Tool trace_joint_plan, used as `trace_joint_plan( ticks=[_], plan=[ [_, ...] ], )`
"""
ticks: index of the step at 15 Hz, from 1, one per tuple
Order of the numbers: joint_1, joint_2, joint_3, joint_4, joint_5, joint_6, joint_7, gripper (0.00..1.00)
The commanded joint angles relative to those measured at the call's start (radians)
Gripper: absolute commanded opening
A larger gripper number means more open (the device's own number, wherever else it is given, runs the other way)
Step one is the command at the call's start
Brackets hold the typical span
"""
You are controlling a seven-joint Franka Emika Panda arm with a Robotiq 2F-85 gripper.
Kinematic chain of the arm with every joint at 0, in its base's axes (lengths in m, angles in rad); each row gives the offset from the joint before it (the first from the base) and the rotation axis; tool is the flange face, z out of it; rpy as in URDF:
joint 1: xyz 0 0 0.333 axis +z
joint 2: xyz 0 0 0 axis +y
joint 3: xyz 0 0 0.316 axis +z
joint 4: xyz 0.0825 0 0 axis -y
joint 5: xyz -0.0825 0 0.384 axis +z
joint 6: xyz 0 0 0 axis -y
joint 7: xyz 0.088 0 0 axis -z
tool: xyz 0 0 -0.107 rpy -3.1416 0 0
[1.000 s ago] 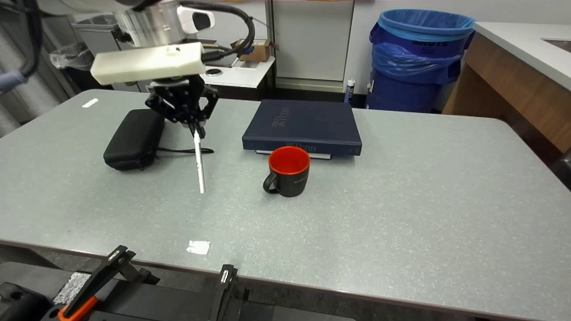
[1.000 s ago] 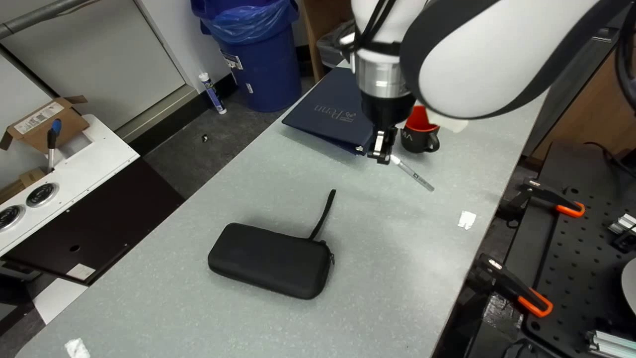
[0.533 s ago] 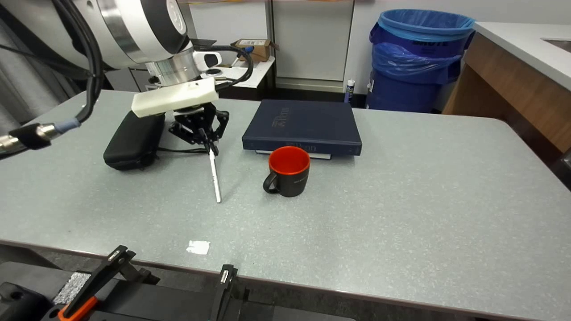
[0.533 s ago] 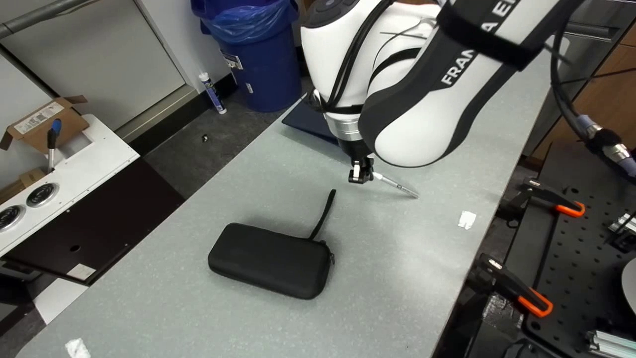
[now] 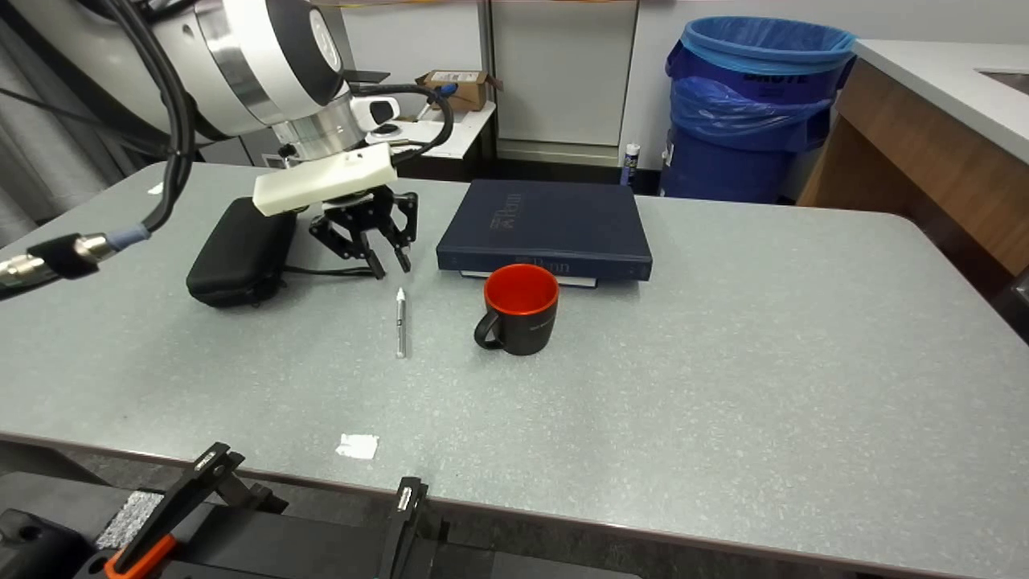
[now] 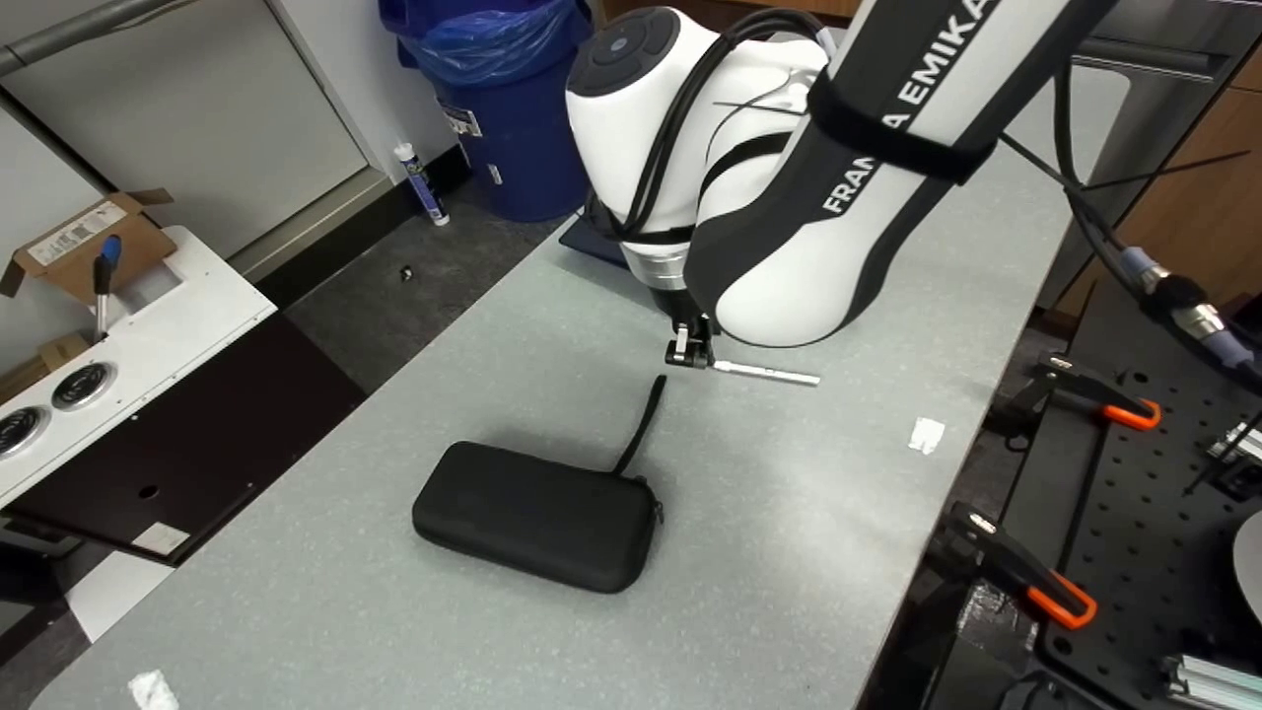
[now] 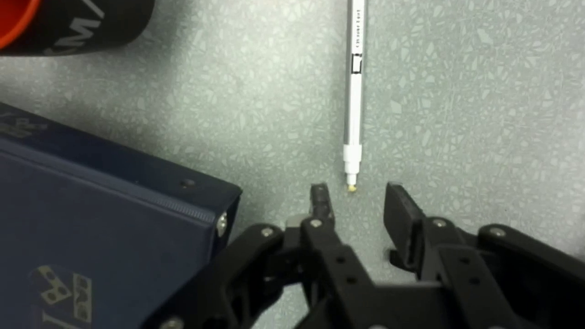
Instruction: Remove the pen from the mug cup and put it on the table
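The pen (image 5: 401, 326), thin and white with a clear grey barrel, lies on the grey speckled table (image 5: 683, 402). It also shows in an exterior view (image 6: 769, 373) and in the wrist view (image 7: 354, 105). My gripper (image 5: 391, 269) is open and empty, just above the table at the pen's tip end. In the wrist view the gripper's fingertips (image 7: 357, 186) stand apart on either side of the pen's tip, not touching it. The mug cup (image 5: 524, 328), black outside and red inside, stands upright beside the pen and looks empty. Its side shows in the wrist view (image 7: 109, 23).
A dark blue binder (image 5: 547, 225) lies behind the mug, close to my gripper in the wrist view (image 7: 100, 219). A black pouch (image 6: 537, 518) with a strap lies on the gripper's other side. Clamps (image 5: 402, 515) stand at the table's front edge.
My gripper was shut on the pen and held it tilted, moving down toward the table. It has now opened, and the pen has dropped flat onto the table. The mug has not moved.
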Motion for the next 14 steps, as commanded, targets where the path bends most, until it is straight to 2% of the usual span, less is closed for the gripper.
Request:
trace_joint_plan(
  ticks=[1,5,9,10,14],
  plan=[
    [0.019,0.015,-0.022,0.024,-0.029,0.012,0.030,0.70],
    [0.011,0.011,-0.014,0.034,-0.015,0.000,0.019,0.99],
    [-0.002,0.004,0.003,0.041,0.006,-0.044,-0.009,1.00],
    [-0.001,0.000,0.000,0.022,-0.001,-0.012,0.000,1.00],
    [-0.001,0.000,0.002,0.023,-0.001,-0.021,0.000,1.00]
  ],
)
